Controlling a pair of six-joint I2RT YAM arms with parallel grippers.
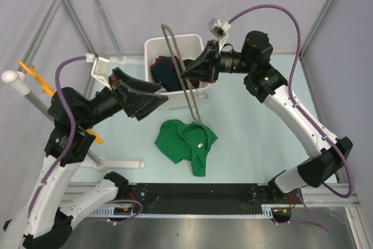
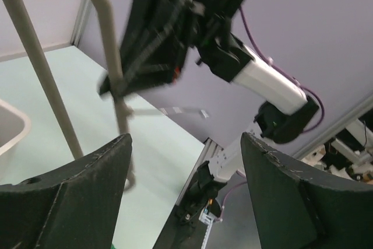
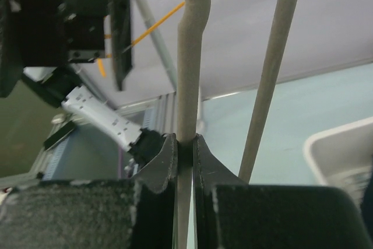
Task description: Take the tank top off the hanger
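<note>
The bright green tank top (image 1: pixel 187 143) lies crumpled on the table, free of the hanger, its small white label showing. The thin grey-beige hanger (image 1: pixel 182 74) is held upright in the air above the bin. My right gripper (image 1: pixel 186 74) is shut on one of its bars; the right wrist view shows the bar (image 3: pixel 187 74) pinched between the fingers (image 3: pixel 165 161), with the second bar (image 3: pixel 269 74) beside it. My left gripper (image 1: pixel 158 94) is open and empty, left of the hanger. In the left wrist view the hanger bars (image 2: pixel 111 56) stand ahead of the wide-apart fingers (image 2: pixel 87 196).
A white bin (image 1: pixel 150 51) behind the hanger holds a dark navy garment with red stripes (image 1: pixel 166 71). An orange hanger (image 1: pixel 35 77) hangs on the white rack pole (image 1: pixel 17 86) at the left. Frame posts stand at the back corners.
</note>
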